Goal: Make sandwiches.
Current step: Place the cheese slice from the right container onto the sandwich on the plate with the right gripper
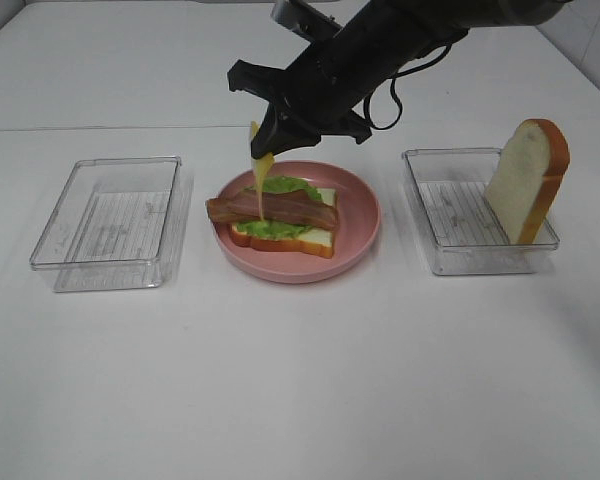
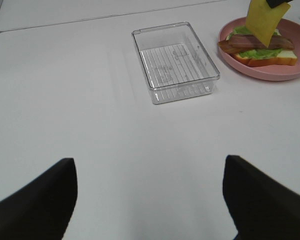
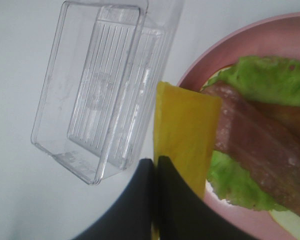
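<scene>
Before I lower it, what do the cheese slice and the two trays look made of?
Cheese slice: thin, matte yellow sheet, likely soft plastic or foam; it bends while hanging. Left tray and right tray: clear, glossy hard plastic; the table shows through ribbed floors.

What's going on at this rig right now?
The right end effector is shut on a yellow cheese slice, dangling it over the pink plate, where a bread slice, lettuce and bacon are already stacked. The left end effector is open over the table, holding nothing. A second bread slice leans in the clear container on the right, not yet used.
</scene>
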Robot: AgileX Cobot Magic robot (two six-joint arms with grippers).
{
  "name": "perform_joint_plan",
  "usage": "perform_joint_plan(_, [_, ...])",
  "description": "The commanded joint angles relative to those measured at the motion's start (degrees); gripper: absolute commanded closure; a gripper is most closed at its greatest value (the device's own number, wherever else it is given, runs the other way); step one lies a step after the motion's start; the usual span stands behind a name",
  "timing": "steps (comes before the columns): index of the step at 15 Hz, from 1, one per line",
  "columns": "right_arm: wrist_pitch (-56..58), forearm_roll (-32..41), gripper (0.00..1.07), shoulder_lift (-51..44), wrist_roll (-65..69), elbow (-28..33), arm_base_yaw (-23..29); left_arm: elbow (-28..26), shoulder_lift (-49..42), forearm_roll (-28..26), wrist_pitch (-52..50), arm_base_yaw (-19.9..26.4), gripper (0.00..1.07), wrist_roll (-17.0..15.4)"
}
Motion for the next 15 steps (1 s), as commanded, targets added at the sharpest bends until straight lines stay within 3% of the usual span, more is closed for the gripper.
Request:
perform_joint_plan(1, [-0.9, -1.5, 1.07, 0.6, -0.3, 0.1, -1.3, 0.2, -0.2, -0.5, -0.6, -0.2, 0.3, -0.2])
perform_joint_plan(3, [-1.0, -4.0, 1.07, 0.6, 1.4, 0.1, -1.5, 0.2, -0.2, -0.5, -0.6, -0.2, 0.3, -0.2])
perform_joint_plan(6, [-1.3, -13.2, 1.05, 0.6, 9.6, 0.1, -1.5, 0.2, -0.2, -0.5, -0.6, -0.2, 0.3, -0.2])
perform_joint_plan(10, [-1.3, -17.4, 0.72, 0.6, 12.3, 0.1, -1.5, 0.2, -0.2, -0.5, -0.6, -0.2, 0.3, -0.2])
perform_joint_plan(13, [-0.8, -17.9, 0.37, 0.6, 12.3, 0.1, -1.4, 0.2, -0.2, -0.5, -0.6, -0.2, 0.3, -0.2])
perform_joint_plan(15, [-0.7, -19.2, 0.34, 0.6, 12.3, 0.1, -1.4, 0.2, -0.2, -0.5, -0.6, -0.2, 0.3, -0.2])
